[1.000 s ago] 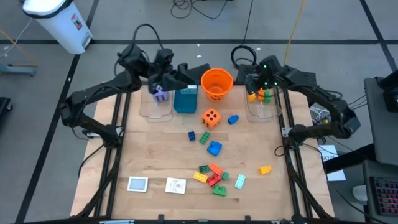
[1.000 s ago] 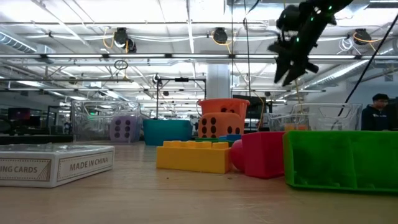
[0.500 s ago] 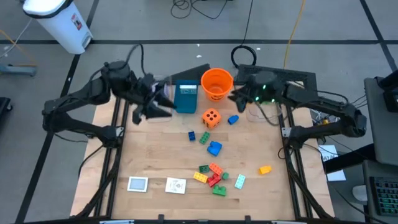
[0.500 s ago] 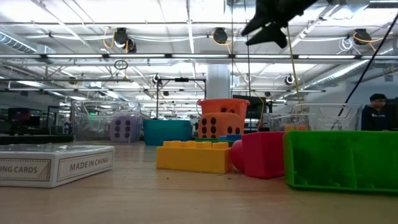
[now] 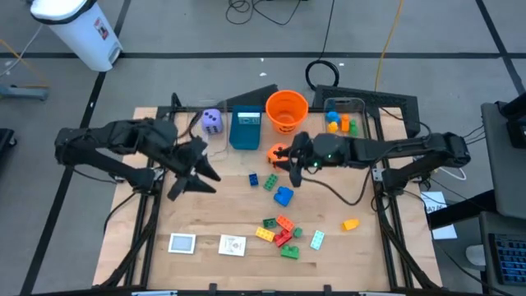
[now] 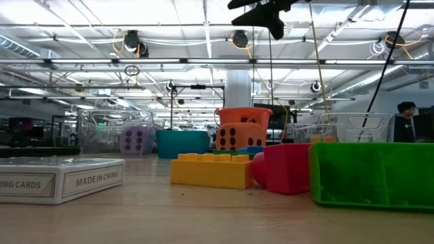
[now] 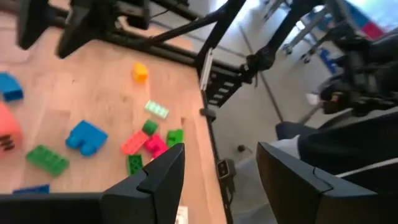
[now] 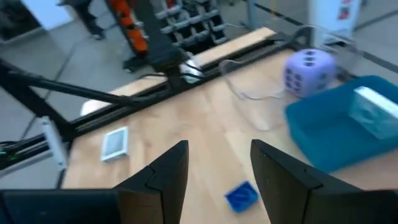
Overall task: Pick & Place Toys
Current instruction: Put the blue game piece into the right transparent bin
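Note:
The orange die [image 5: 276, 153] rests on the table in front of the orange bucket [image 5: 287, 111]. My right gripper [image 5: 290, 163] hovers open just right of the die, high above the table in the low view [image 6: 261, 9]. My left gripper [image 5: 192, 181] is open and empty above bare wood left of centre. The purple die [image 5: 212, 120] lies in the left clear bin. Loose bricks lie mid-table: a small blue one [image 5: 254, 179], a green one [image 5: 269, 184], a large blue one [image 5: 283, 196], a yellow one [image 5: 350, 224], and a mixed cluster [image 5: 279, 234]. Two white cards [image 5: 182, 243] [image 5: 233, 245] lie near the front edge.
A teal box [image 5: 245, 130] stands between the left bin and the bucket. The right clear bin [image 5: 343, 123] holds a few bricks. A blue brick [image 8: 241, 195] shows below my right gripper's fingers. A person stands in the room beyond [image 6: 405, 122].
My left gripper has left the space above the teal box and gone toward the table's near edge and a little left. My right gripper has left the right bin and swung toward the table's left and nearer, ending beside the orange die. Both stay open; no toy has moved.

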{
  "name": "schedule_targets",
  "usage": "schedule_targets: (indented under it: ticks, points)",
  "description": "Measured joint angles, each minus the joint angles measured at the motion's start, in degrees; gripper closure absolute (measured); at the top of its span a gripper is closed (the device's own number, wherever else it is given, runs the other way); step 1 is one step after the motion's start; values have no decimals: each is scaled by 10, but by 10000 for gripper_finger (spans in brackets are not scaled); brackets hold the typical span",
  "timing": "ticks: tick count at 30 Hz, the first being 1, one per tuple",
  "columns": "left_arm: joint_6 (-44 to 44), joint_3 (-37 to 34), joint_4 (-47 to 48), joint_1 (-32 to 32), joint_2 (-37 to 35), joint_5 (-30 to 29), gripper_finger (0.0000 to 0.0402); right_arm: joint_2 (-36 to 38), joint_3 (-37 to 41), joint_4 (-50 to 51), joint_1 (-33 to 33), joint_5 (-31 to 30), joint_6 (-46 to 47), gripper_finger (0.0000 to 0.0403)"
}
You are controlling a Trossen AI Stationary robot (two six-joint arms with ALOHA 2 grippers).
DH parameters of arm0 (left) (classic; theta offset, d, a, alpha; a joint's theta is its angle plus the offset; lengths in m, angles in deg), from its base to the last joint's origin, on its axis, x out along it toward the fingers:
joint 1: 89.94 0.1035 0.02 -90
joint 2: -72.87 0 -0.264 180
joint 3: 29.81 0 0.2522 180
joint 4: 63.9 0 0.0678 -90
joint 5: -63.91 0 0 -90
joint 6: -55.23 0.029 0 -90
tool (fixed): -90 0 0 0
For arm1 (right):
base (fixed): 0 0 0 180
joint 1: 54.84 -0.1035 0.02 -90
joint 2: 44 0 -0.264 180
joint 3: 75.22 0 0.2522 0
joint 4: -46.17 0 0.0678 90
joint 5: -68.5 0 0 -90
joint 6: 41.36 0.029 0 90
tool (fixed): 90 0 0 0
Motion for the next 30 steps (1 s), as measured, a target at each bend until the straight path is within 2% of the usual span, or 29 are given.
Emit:
schedule_targets:
  ticks: [7, 14, 19, 24, 30]
  points:
    - [-48, 0, 7, -95, 15, -158, 192, -13, 0, -42, -41, 0, 0, 234]
    - [-131, 0, 6, -169, 54, -265, 192, -8, 0, -36, -83, -2, -10, 234]
    - [-203, 0, -3, -199, 99, -288, 192, -9, 0, 47, -139, -5, -5, 234]
    - [-269, 0, -47, -221, 158, -289, 192, -9, 1, 161, -199, -48, 34, 234]
    - [-284, 0, -147, -234, 218, -288, 192, -9, 58, 157, -238, -46, 124, 234]
